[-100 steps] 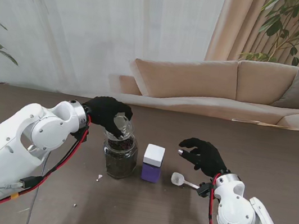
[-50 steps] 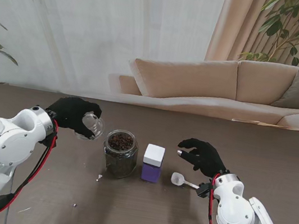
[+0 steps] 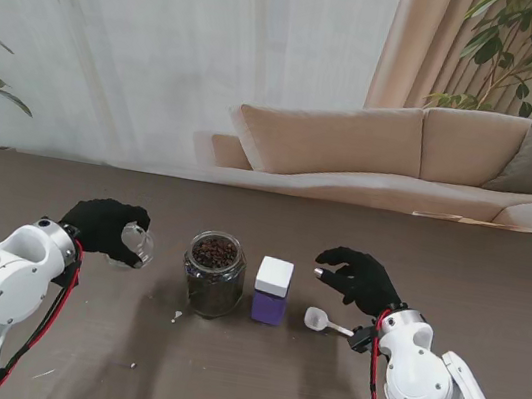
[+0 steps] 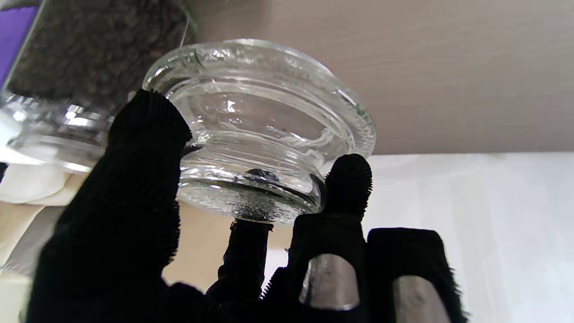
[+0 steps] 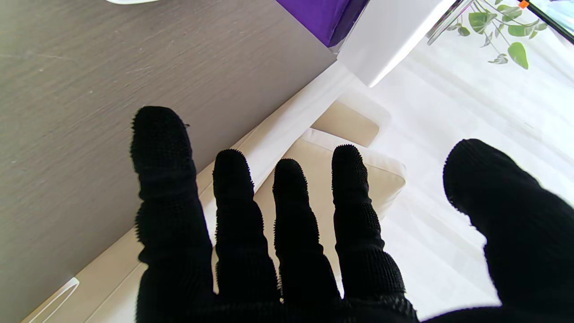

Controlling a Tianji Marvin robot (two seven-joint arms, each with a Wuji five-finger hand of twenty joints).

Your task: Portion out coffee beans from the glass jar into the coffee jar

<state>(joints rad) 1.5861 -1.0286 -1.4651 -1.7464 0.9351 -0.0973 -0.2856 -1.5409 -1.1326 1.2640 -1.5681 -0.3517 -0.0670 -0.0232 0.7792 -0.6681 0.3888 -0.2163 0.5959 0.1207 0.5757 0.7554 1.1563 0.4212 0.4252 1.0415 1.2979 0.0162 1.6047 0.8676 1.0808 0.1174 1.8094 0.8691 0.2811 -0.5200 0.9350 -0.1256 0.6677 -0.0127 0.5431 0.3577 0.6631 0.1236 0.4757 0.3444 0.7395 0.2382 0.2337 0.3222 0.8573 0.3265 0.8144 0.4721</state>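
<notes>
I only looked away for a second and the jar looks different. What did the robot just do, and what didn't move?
The left hand lifted the glass lid off the glass jar and carried it away to the left and nearer to me; it still holds it. The jar now stands open, beans showing. The right hand, open, the purple coffee jar and the white scoop stayed put.

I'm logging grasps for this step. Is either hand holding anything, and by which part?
The left hand holds the glass lid by its rim and plug; the right hand holds nothing.
</notes>
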